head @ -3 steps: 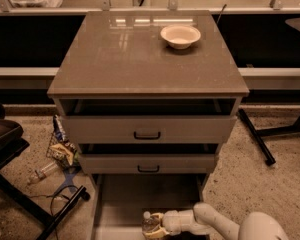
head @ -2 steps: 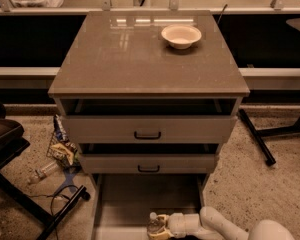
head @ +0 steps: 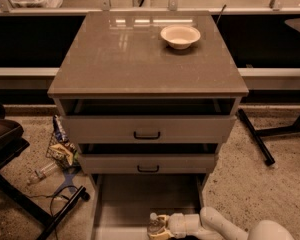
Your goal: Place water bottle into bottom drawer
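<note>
The bottom drawer [head: 140, 201] is pulled out at the foot of the grey cabinet, and its flat floor shows. My gripper [head: 157, 226] reaches in from the lower right, low over the drawer's front part. It is opening around the water bottle [head: 154, 224], a small clear shape with a pale cap between the yellowish fingers. Most of the bottle is hidden by the gripper and the picture's lower edge.
The two upper drawers [head: 147, 130] with black handles stand slightly open. A white bowl [head: 180, 35] sits on the cabinet top. A dingy clear bottle [head: 41, 173] and snack bags [head: 61, 149] lie on the floor at left, beside a black chair base [head: 50, 216].
My arm has shifted a little to the right and down toward the drawer's front edge, and the gripper has begun to open around the bottle. Nothing else has moved.
</note>
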`<control>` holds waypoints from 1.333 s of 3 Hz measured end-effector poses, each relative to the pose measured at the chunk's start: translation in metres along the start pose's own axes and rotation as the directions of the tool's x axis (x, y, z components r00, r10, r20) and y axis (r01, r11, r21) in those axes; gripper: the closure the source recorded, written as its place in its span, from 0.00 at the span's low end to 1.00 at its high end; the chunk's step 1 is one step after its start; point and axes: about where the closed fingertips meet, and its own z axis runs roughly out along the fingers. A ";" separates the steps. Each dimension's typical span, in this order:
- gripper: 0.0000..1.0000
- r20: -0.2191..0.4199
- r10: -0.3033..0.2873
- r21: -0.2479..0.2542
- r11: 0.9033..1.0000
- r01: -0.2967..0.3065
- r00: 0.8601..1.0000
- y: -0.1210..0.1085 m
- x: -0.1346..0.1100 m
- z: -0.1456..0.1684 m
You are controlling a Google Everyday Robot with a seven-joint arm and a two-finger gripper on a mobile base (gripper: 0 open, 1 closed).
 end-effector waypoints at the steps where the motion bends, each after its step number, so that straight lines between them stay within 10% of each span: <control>1: 0.36 0.001 0.001 -0.003 1.000 -0.001 1.000 0.001 0.000 0.002; 3: 0.00 0.002 0.002 -0.005 1.000 -0.002 1.000 0.002 0.000 0.003; 4: 0.00 0.002 0.002 -0.006 1.000 -0.002 1.000 0.002 0.000 0.003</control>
